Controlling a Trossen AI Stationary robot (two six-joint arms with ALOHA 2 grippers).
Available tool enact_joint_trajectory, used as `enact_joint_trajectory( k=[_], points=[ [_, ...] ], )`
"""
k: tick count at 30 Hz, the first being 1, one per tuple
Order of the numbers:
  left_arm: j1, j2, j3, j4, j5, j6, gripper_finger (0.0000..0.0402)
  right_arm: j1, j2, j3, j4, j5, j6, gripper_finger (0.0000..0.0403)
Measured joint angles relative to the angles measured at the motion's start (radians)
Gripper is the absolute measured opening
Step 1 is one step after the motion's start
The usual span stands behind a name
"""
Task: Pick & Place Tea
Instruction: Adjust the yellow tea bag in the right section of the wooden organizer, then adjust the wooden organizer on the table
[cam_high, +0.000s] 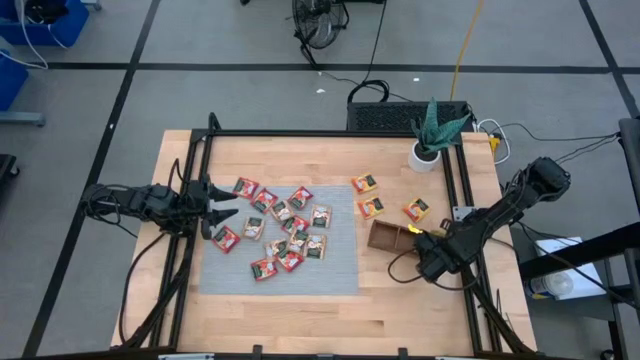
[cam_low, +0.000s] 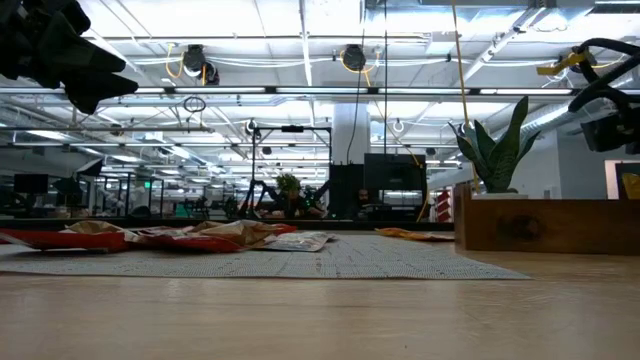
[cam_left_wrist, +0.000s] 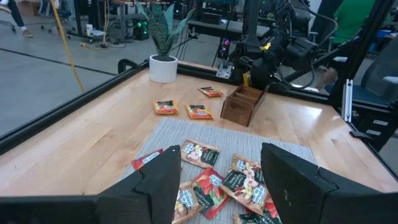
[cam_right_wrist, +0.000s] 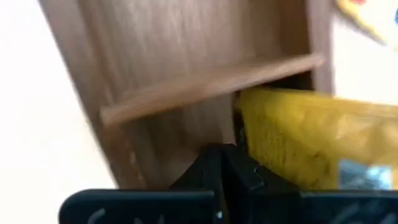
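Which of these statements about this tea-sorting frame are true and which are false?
1. The left gripper hangs open at the grey mat's left edge, holding nothing. True.
2. The right gripper is open above the potted plant. False: it is shut on a yellow sachet at the wooden tray.
3. Most red, white and green sachets lie on the grey mat. True.
4. Three yellow-orange sachets lie on bare wood beyond the tray. True.
5. The plant stands on the mat. False: it stands on bare wood near the table's far right corner.
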Motion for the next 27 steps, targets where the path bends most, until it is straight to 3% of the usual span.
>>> enact_joint_trajectory(
  k=[12, 19, 24, 27],
  points=[
    [0.0, 0.0, 0.0, 0.0, 0.0, 0.0, 0.0223, 0.002, -0.001, 0.149, -0.094, 0.051, -0.056, 0.0],
    [0.0, 0.0, 0.0, 0.0, 0.0, 0.0, 0.0223, -0.045, -0.002, 0.197, -0.085, 0.33, -0.161, 0.0],
    [0.0, 0.0, 0.0, 0.0, 0.0, 0.0, 0.0223, -0.175, -0.002, 0.189, -0.056, 0.517, -0.246, 0.0],
    [0.0, 0.0, 0.0, 0.0, 0.0, 0.0, 0.0223, -0.275, -0.002, 0.155, 0.022, 0.552, -0.349, 0.0]
  ],
)
